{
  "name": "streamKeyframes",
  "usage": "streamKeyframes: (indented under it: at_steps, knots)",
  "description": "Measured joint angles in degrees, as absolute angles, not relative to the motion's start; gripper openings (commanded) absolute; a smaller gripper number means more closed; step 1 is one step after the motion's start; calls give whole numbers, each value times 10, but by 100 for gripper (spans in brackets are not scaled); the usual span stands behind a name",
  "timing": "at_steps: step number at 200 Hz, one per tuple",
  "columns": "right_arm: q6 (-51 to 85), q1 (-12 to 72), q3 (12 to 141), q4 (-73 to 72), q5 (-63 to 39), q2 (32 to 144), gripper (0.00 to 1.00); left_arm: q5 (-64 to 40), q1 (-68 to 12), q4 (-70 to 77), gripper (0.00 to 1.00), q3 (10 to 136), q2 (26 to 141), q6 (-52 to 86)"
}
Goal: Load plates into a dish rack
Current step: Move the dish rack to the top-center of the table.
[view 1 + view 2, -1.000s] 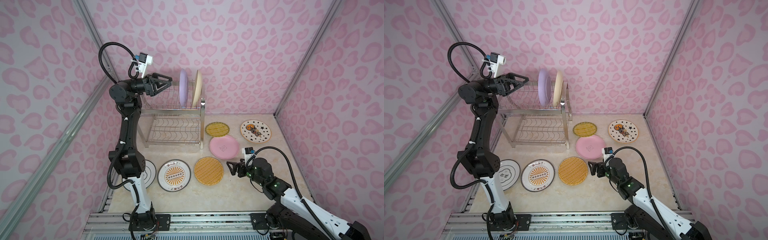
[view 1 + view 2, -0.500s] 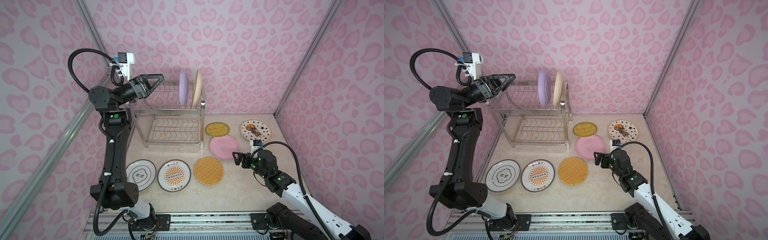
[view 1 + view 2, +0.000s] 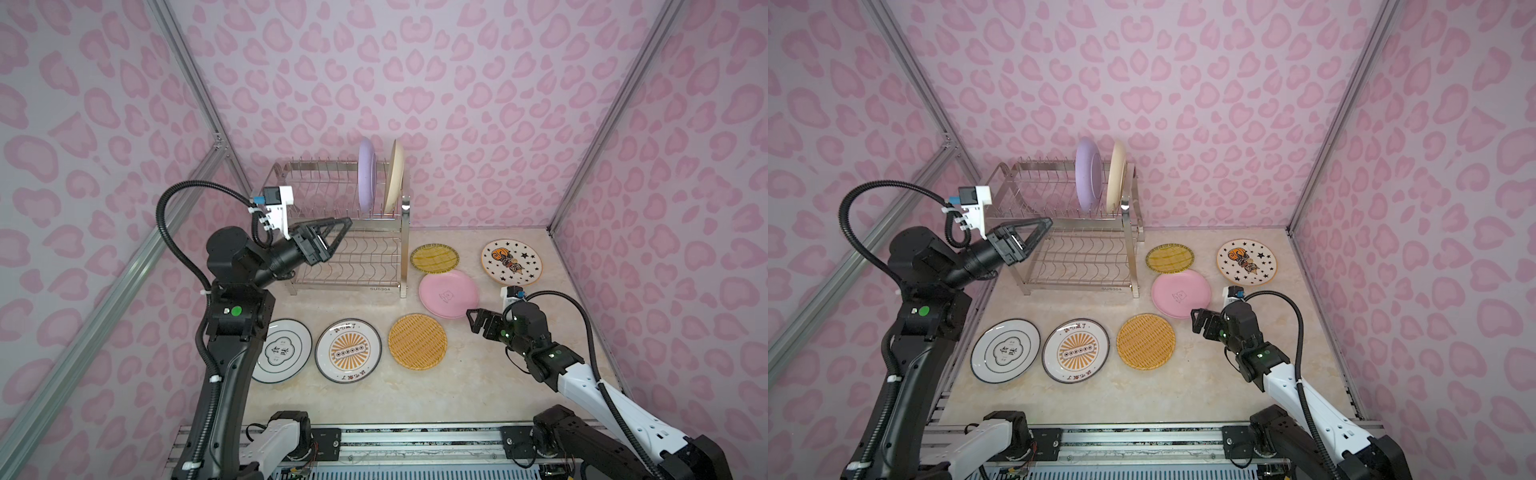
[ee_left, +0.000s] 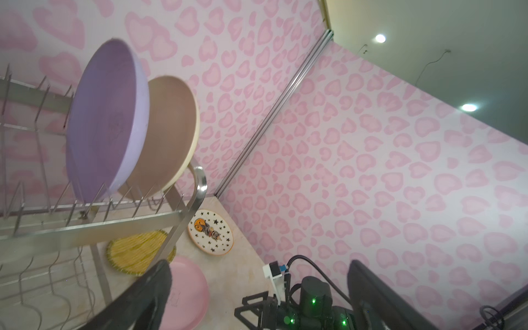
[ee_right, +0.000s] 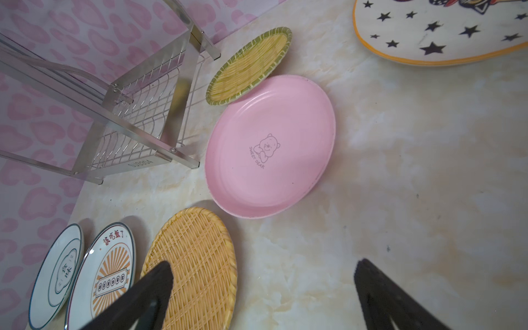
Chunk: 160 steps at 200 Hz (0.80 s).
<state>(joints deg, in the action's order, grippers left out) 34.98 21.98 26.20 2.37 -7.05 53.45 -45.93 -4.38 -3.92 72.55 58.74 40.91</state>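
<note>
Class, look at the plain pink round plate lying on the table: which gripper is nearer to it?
Right. The right gripper sits just off the plain pink round plate's near edge; the left gripper is raised before the steel wire dish rack, much farther off.

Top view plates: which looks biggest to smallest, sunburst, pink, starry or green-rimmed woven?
1. sunburst plate, though it lies nearer the camera.
2. pink plate and starry plate: alike.
3. green-rimmed woven plate.
</note>
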Motion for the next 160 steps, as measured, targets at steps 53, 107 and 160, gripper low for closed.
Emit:
streamKeyframes:
  at_steps: [53, 107, 160]
  knots:
    - [350, 208, 257, -1, -76, 568, 100, -260, -211, -148, 97, 559, 543, 325]
    - [364, 196, 240, -40, -96, 598, 100, -65, -365, -129, 97, 512, 652, 261]
    - [370, 152, 232, -53, -130, 607, 99, -8, -388, 36, 97, 470, 740, 223]
